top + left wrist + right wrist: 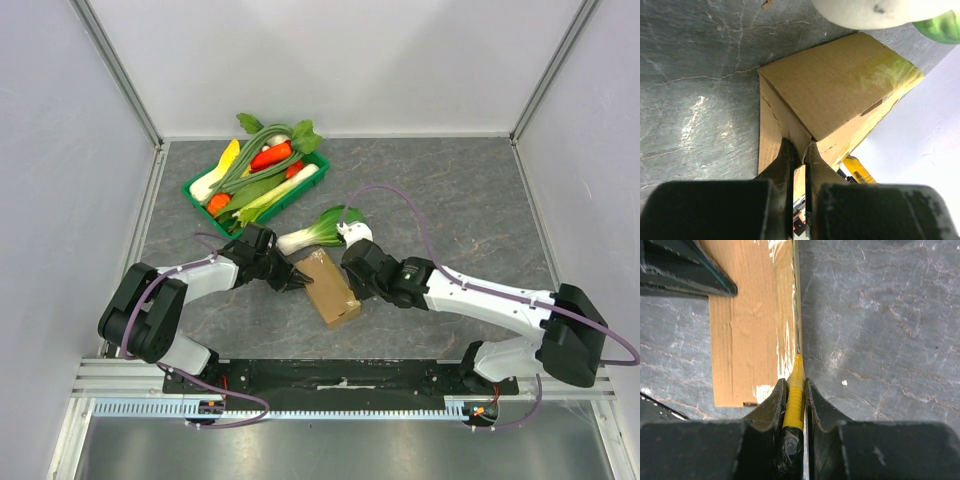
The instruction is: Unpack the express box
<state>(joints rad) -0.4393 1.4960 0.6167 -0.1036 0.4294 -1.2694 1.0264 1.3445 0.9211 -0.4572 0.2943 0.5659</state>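
Note:
The express box (330,290), a small brown carton with clear tape, lies on the grey table between both arms. My left gripper (298,280) is at its left end. In the left wrist view this gripper (804,150) is shut, pinching a thin cardboard edge at the carton's (840,85) corner. My right gripper (354,278) is at the carton's right side. In the right wrist view it (796,382) is shut on a yellow cutter (795,400), whose tip rests along the taped edge of the carton (745,325).
A bok choy (320,228) lies just behind the carton, close to both wrists. A green tray (190,186) full of vegetables stands at the back left. Walls enclose the table on three sides.

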